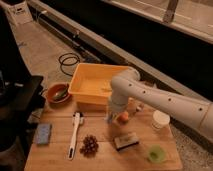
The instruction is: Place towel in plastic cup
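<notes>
Carrying is the step in hand, by my reading of the single camera view. The white arm reaches in from the right over the wooden tabletop point(107, 159) and bends down just in front of the yellow bin point(95, 82), which sits at the middle of the far edge. The claw point(110, 119) hangs at the arm's end, well above the wood and just left of an orange fruit point(123, 117). It is nearly closed, and a small grey-blue scrap shows at its tip. I take that scrap for the towel point(107, 120), pinched between the fingers, though the arm hides most of it. No other cloth lies on the wood. The plastic cup point(156, 154), pale green and short, stands near the front right corner, well apart from the claw, with nothing in it that I can make out. A taller white cup point(161, 120) stands by the right edge, between the arm and the green one. A dark-and-tan block point(125, 141) lies between the claw and the plastic cup. On the left side are a white brush point(75, 135), a dark knobbly cluster point(89, 145) and a blue pad point(43, 134). The lift is already made. Next the arm must carry the towel toward the front right corner and release it squarely above the green rim, not the white one.
</notes>
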Available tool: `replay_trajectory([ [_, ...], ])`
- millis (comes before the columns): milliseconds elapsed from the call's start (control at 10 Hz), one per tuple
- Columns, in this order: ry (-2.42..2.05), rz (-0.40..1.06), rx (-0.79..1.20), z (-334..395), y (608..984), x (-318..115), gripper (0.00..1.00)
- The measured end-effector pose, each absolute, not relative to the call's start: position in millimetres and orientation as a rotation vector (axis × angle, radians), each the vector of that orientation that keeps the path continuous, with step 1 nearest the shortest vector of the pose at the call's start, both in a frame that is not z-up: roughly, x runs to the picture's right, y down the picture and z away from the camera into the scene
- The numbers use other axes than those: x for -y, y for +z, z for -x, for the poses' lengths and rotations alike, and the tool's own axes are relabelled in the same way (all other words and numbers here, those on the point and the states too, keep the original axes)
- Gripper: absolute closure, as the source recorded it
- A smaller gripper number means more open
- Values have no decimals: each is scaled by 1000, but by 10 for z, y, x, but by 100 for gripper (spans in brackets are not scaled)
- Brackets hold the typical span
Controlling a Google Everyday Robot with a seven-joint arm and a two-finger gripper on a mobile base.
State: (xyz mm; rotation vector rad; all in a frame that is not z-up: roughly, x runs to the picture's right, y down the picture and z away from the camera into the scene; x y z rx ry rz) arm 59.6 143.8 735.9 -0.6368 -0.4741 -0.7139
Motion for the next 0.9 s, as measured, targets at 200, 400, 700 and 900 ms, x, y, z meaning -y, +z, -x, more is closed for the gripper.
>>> replay_trajectory([
  [200, -673, 672, 429, -975, 7184, -1450, 90],
  [400, -620, 721, 362, -1352, 6946, -1552, 90],
  [700, -505, 801, 273, -1880, 6561, -1886, 90],
  [900, -442, 852, 232, -2078, 6388, -2130, 90],
])
